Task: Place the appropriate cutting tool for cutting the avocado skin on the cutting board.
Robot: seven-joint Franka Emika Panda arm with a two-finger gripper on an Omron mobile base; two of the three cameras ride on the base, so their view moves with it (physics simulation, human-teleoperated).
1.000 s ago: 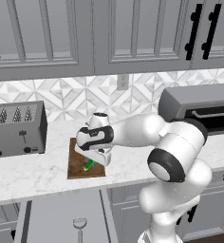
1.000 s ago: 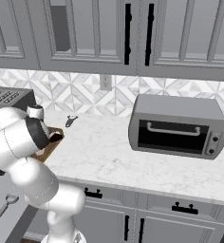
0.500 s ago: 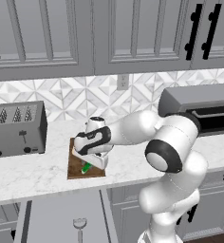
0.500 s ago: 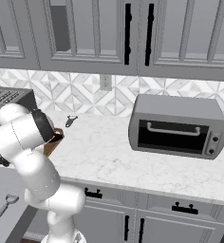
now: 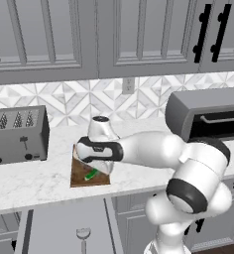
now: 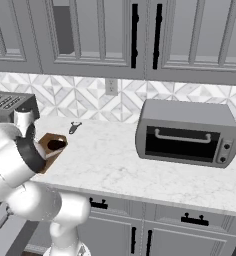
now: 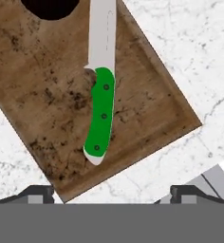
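One knife (image 7: 100, 90), one avocado (image 6: 55, 145), one board (image 7: 52, 118), seemingly one toaster (image 5: 17, 134).

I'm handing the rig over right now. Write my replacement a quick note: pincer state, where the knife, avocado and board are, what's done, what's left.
Pincer: open, holding nothing, hovering above the near end of the cutting board; the fingertips stand wide on either side of the knife's handle end.
Knife: lying flat on the board, green handle toward the pincer, blade pointing away, its tip reaching over the board's side edge.
Avocado: on the far part of the board, apart from the knife blade.
Done: knife is on the board and released.
Left: likely just lift the arm clear without brushing the knife.
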